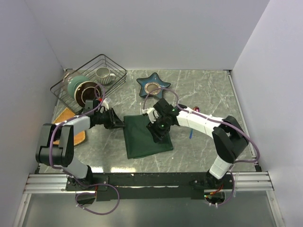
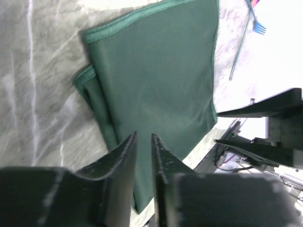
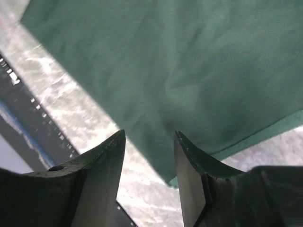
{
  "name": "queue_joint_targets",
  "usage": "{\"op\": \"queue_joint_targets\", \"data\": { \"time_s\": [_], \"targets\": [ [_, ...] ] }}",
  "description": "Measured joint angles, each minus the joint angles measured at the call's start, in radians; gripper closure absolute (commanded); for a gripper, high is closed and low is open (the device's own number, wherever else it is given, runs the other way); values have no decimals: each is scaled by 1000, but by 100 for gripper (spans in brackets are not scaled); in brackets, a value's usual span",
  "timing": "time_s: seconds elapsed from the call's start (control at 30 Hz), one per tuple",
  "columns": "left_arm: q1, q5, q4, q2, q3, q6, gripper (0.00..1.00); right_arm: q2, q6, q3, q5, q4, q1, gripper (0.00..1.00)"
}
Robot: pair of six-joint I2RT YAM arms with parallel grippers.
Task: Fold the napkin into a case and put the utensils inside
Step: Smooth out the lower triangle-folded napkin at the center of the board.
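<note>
Top external view: the napkin (image 1: 140,142) lies folded in the middle of the table (image 1: 208,87), a squarish green pad with its layered edges toward the left, not yet the narrow case the task wants. The left claw (image 1: 118,124) sits at its far-left corner, its fingers drawn almost together with only a slit between them and no cloth visibly pinched. The right claw (image 1: 158,136) hangs over the right part of the cloth, its fingers spread and holding nothing.

The step in hand looks like another fold to narrow the cloth. To do it well, catch every layer at one edge rather than the top sheet alone, pin the opposite side flat with the other claw, and lay the edge over in line so a pocket is left open.

By count: one napkin and two utensils, one blue (image 1: 190,134) just right of the cloth and one pink (image 1: 196,109) farther back and barely visible. There are two claws.
</note>
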Motion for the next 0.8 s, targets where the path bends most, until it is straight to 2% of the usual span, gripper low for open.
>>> {"op": "queue_joint_targets", "data": {
  "time_s": [0.2, 0.37, 0.47, 0.57, 0.8],
  "targets": [
    [18, 40, 153, 29, -50, -129, 89, 19, 93, 18, 42, 76, 24, 51],
    [55, 39, 212, 32, -81, -204, 94, 17, 125, 64, 112, 165, 160, 53],
    [61, 35, 224, 37, -88, -225, 99, 55, 107, 166, 161, 137, 260, 49],
    [61, 29, 219, 39, -88, -228, 99, 106, 136, 272, 172, 132, 311, 44],
    [61, 5, 200, 52, -88, -228, 99, 151, 278, 307, 227, 122, 321, 41]
  ]
}}
